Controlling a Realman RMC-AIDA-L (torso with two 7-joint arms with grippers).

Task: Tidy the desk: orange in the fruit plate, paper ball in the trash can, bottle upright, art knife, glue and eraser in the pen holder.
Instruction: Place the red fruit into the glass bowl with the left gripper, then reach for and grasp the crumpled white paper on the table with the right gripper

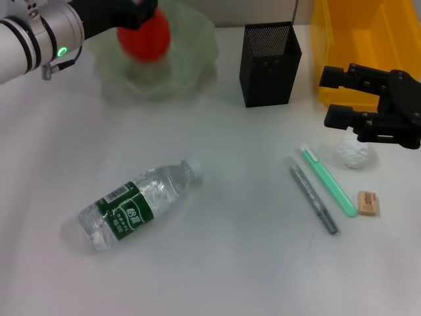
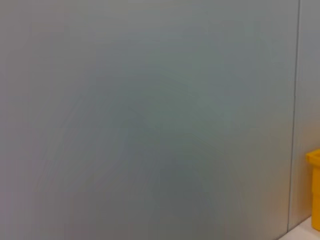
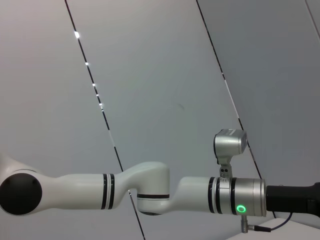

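Note:
The red-orange orange [image 1: 143, 36] sits right under my left gripper [image 1: 135, 14], over the back of the pale green fruit plate [image 1: 191, 62]; I cannot make out the grip. My right gripper [image 1: 327, 99] hangs open in front of the yellow trash can [image 1: 368, 39], just above and behind the white paper ball [image 1: 356, 153]. The bottle [image 1: 135, 207] lies on its side at front left. A green art knife [image 1: 329, 181], a grey glue stick [image 1: 314, 199] and the tan eraser [image 1: 368, 202] lie at front right. The black mesh pen holder [image 1: 270, 62] stands at the back centre.
The left wrist view shows a grey wall and a corner of the trash can [image 2: 315, 190]. In the right wrist view my white left arm [image 3: 150, 192] reaches across in front of a panelled wall.

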